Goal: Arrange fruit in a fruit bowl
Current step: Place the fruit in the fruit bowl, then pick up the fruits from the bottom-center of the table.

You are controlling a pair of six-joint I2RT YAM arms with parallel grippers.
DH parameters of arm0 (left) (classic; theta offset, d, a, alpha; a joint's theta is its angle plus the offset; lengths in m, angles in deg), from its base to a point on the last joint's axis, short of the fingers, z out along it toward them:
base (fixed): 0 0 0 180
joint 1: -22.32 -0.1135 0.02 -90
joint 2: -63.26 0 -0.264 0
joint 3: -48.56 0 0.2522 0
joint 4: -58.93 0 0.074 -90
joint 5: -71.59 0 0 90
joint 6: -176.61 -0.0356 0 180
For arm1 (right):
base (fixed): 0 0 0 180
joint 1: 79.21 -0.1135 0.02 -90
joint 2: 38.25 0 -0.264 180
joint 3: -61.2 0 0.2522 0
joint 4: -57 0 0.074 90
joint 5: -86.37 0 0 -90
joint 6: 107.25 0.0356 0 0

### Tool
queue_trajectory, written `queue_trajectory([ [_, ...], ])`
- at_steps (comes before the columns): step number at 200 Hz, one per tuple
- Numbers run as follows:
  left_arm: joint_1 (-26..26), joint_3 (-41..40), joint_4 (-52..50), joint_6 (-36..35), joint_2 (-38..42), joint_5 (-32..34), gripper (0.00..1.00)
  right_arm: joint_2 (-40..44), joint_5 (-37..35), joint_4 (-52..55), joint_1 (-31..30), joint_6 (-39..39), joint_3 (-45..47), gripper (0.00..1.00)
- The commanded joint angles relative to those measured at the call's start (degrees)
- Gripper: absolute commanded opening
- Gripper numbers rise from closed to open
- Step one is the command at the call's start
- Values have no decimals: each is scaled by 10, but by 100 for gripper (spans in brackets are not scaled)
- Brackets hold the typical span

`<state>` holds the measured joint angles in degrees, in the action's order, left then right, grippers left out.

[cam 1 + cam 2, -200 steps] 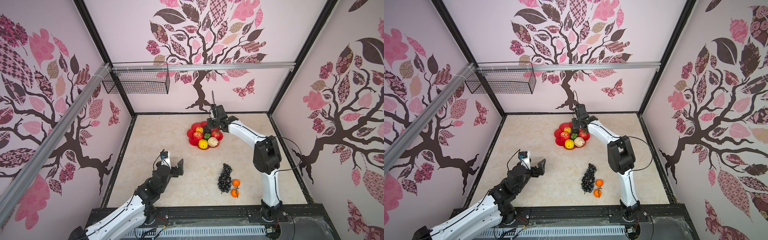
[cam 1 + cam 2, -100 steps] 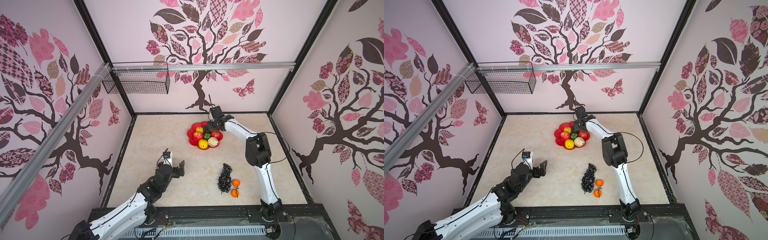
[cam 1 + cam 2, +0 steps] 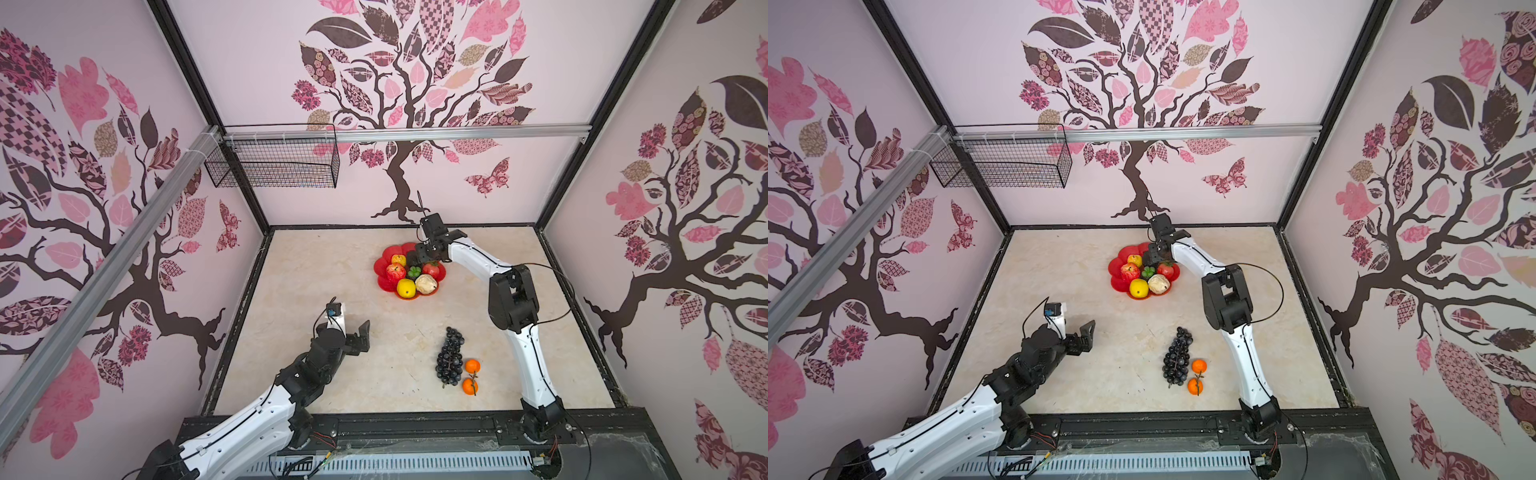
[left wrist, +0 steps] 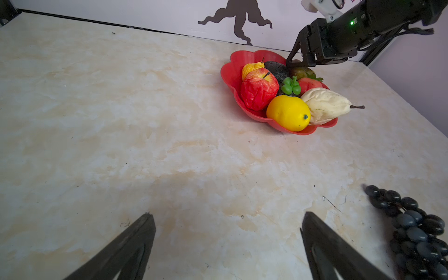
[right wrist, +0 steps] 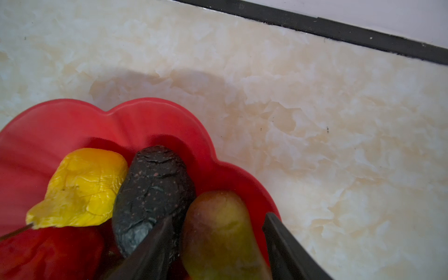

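Fruit bowl is at the far middle of the table, in the same spot as a second ago.

Contents:
- lemon
- apple
- cream knobbly piece
- strawberry
- yellow pear
- avocado
- fig

No fruit has shifted in either top view.

Right tool is low over the bowl's far edge, jaws partly open, one on each side of the fig. One finger lies between avocado and fig. A strip of red bowl shows between the fig and the other finger, so the fig is not clamped and rests in the bowl. The tool head has come down over the second. The right arm has drawn its elbow in toward the table's middle.

Grape bunch and two oranges lie on the near table, the oranges just beside the grapes, all unmoved.

Left tool is spread wide, holds nothing, and is above bare table well short of the bowl. It has edged slightly toward the middle.
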<state>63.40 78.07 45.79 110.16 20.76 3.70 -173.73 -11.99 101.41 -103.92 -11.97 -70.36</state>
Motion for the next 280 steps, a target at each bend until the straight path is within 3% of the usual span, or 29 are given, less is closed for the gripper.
queue_trajectory([
  [1, -2, 27, 10, -6, -10, -8, 97, -8, 1, 12, 1, -4, -12, 68],
  [40, -2, 32, 9, -9, -23, -15, 97, 32, 2, 23, 1, 4, -6, 76],
  [70, -2, 42, 7, -13, -38, -33, 97, 110, 11, 19, 2, 30, 50, 80],
  [93, -2, 54, 6, -17, -63, -58, 96, 211, 17, -6, 2, 65, 150, 82],
  [135, -2, 84, -5, -26, -125, -110, 89, 453, 61, -116, 1, 134, 429, 84],
  [173, 0, 81, 5, -19, -129, -134, 88, 622, 83, -92, -6, 178, 581, 82],
  [212, 0, 84, 2, -19, -128, -123, 89, 733, 23, -2, -89, 239, 658, 82],
  [253, 0, 85, -15, -21, -122, -109, 89, 785, -6, 98, -190, 355, 698, 79],
  [280, 0, 84, -15, -21, -120, -103, 90, 801, 0, 158, -217, 403, 712, 77],
])
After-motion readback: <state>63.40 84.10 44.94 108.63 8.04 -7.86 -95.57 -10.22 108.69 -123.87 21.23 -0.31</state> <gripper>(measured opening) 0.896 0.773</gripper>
